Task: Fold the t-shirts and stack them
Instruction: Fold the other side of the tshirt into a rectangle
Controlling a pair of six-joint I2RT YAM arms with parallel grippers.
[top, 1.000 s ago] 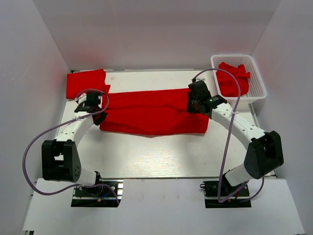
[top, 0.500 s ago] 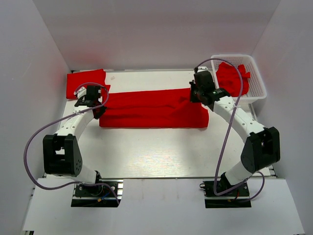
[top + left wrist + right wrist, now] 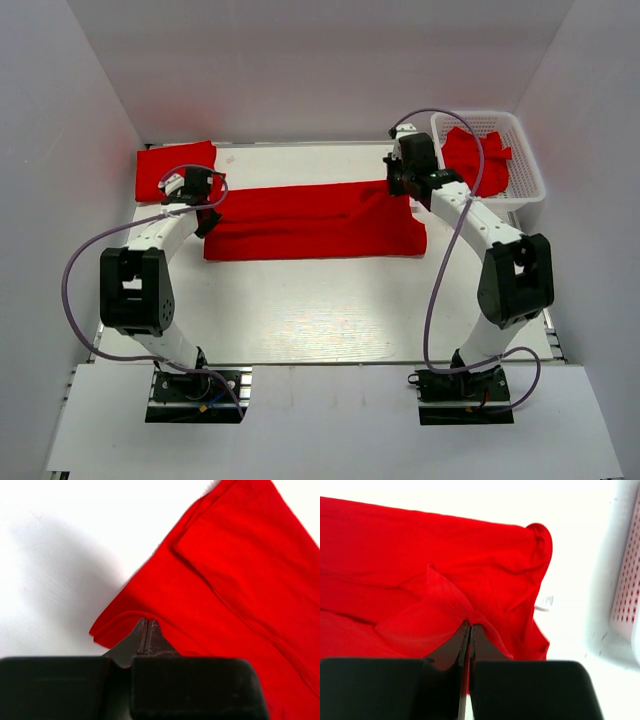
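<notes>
A red t-shirt [image 3: 315,222] lies as a long folded band across the middle of the table. My left gripper [image 3: 205,203] is shut on its left end, with the cloth edge pinched at the fingertips in the left wrist view [image 3: 146,621]. My right gripper [image 3: 400,187] is shut on its right end, a fold of fabric pinched between the tips in the right wrist view [image 3: 468,624]. A folded red t-shirt [image 3: 175,171] lies at the back left corner.
A white mesh basket [image 3: 525,185] at the back right holds more red shirts [image 3: 476,160]; its wall shows in the right wrist view [image 3: 625,600]. White walls close in the table at the left, back and right.
Both grippers have moved towards the back of the table, carrying the shirt's near edge over; the band is now narrower and straighter.
</notes>
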